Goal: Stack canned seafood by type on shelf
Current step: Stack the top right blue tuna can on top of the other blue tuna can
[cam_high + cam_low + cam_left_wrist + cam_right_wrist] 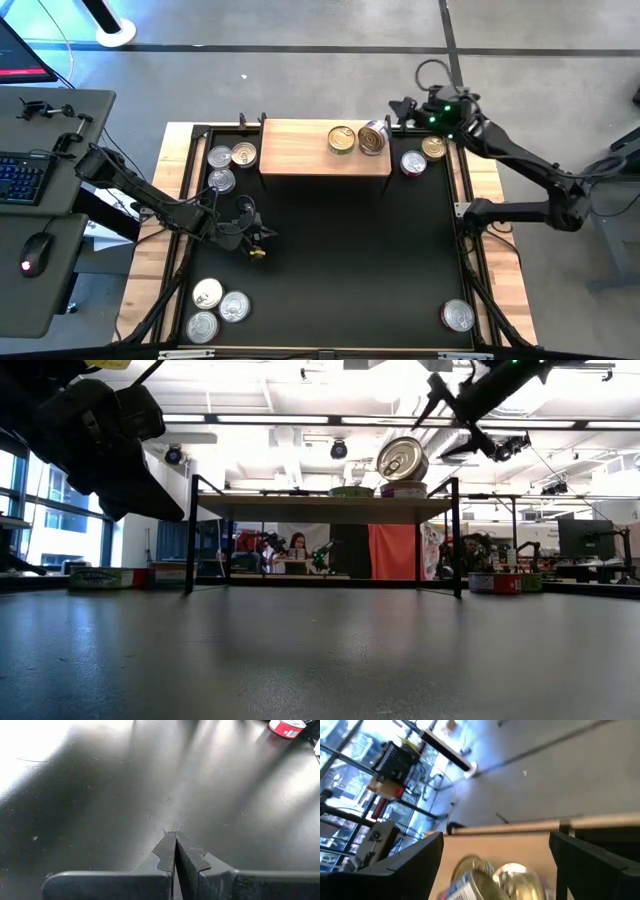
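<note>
The wooden shelf stands at the mat's far edge. On its right part lies a flat gold tin. Beside it, a silver-lidded tin is tipped up on its rim on top of another tin. My right gripper hangs open just beyond the shelf's far right corner, above the tins and apart from them. In the right wrist view the tins show between its spread fingers. My left gripper is shut with nothing in it, low over the mat's left middle.
Three tins lie left of the shelf and two right of it. Three more lie at the mat's near left corner, and a red-sided one at the near right. The black mat's middle is bare.
</note>
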